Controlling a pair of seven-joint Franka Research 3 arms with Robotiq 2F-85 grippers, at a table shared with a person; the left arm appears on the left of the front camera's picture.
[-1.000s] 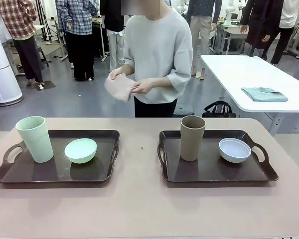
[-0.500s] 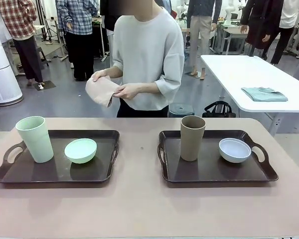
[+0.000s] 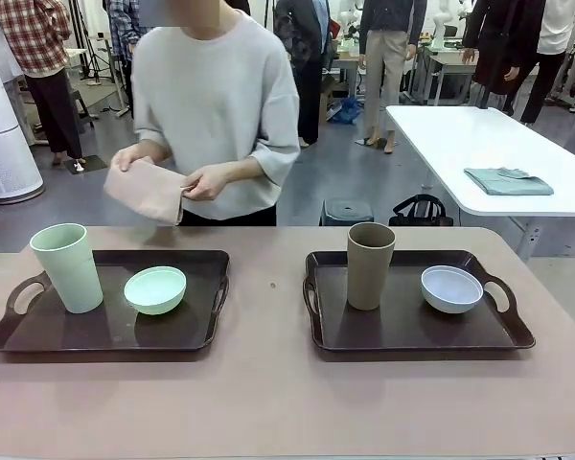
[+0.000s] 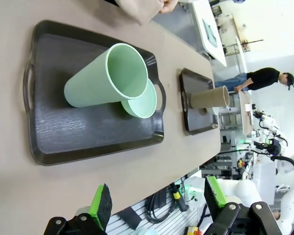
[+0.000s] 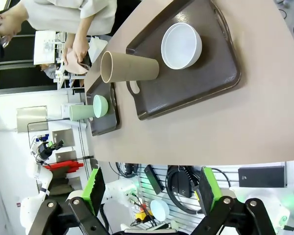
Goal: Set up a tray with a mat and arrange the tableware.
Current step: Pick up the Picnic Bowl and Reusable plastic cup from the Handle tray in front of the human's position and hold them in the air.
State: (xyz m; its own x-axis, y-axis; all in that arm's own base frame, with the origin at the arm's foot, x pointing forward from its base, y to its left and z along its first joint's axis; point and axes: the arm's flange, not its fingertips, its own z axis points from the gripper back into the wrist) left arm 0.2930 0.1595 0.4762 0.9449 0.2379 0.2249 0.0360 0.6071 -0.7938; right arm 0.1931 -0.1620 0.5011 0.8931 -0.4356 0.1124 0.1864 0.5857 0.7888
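Two dark trays rest on the surface (image 3: 268,398) with no mat under the tableware: green cup (image 3: 67,268) and green bowl (image 3: 155,289) on the left tray (image 3: 105,335), brown cup (image 3: 370,265) and white bowl (image 3: 451,288) on the right tray (image 3: 412,333). A person (image 3: 216,96) across the surface holds a folded pink mat (image 3: 146,192) just behind the left tray, so the setup seems barely begun. The left gripper (image 4: 158,201) and right gripper (image 5: 152,188) hover clear of the trays, jaws open and empty.

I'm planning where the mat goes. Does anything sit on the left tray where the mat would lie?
Yes. The green cup and green bowl stand on the left tray, covering part of its floor. The mat is off the table, held by the person behind that tray.
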